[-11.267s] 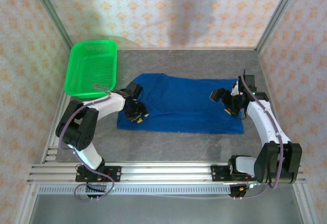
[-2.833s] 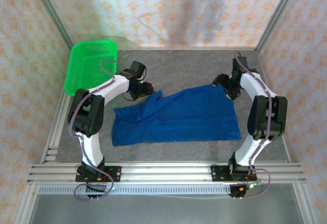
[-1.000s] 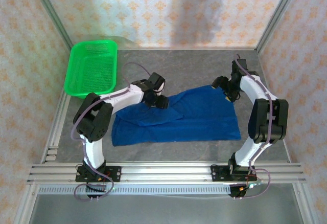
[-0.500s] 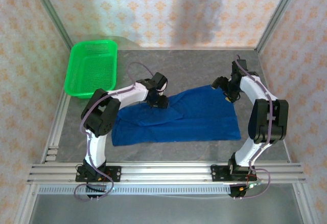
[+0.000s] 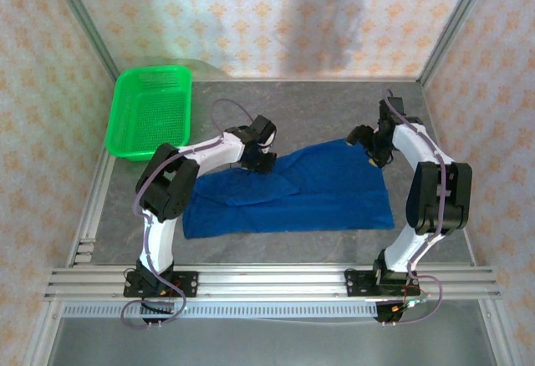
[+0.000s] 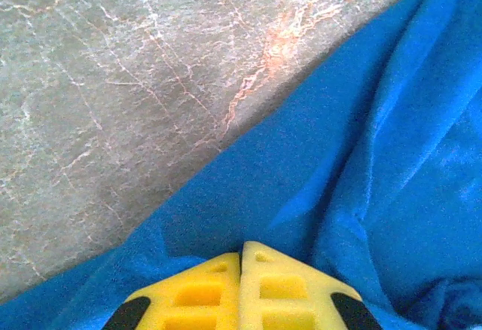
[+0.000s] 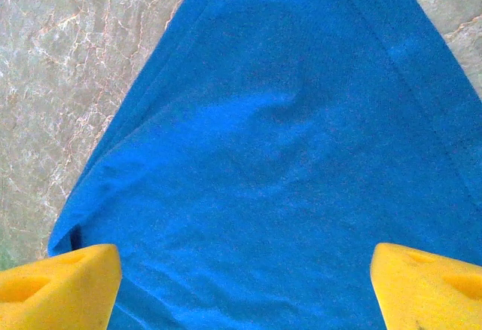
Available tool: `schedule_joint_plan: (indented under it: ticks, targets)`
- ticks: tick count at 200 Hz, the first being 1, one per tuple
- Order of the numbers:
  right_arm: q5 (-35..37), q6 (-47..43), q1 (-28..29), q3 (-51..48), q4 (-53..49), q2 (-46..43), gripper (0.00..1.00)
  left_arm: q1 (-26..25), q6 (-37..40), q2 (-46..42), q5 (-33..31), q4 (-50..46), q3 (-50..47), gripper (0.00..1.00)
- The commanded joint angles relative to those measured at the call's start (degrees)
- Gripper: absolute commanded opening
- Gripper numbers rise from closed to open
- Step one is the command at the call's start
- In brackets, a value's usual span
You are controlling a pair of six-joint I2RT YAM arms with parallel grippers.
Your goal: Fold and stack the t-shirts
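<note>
Cloth of royal blue, the t-shirt [image 5: 292,195], is spread across the middle of the grey counter [image 5: 292,107]. Its left half is crumpled, with a flap laid back onto the body. The left end effector [image 5: 261,164] is set down at the shirt's far left edge. In the left wrist view its yellow pads [image 6: 196,296] are pressed flat together, and a pucker of blue fabric is drawn up to their tips, so the shirt is gripped there. The right end effector [image 5: 374,150] is held over the shirt's far right corner. Its pads [image 7: 60,277] are spread wide apart, and nothing is grasped between them. A green basket [image 5: 150,111] is placed at the far left corner of the counter, apart from the shirt.
</note>
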Motion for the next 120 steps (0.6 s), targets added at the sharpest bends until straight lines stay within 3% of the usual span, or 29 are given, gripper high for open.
schedule_joint_plan:
  ticks: [1,60,120]
  targets:
    - [0.25,-0.31,0.37,0.29,0.18,-0.40,0.86,0.24,0.30,-1.34,0.34,-2.33,1.81,0.00]
    - [1.93,-0.09,0.34,2.71,-0.15,1.75,0.87,0.64,-0.35,-6.23,0.63,-3.39,0.93,0.00]
    - [3.09,1.77,-0.74,11.81,-1.86,7.95,0.87,3.53,-0.63,-15.58,-1.01,-7.34,2.60,0.00]
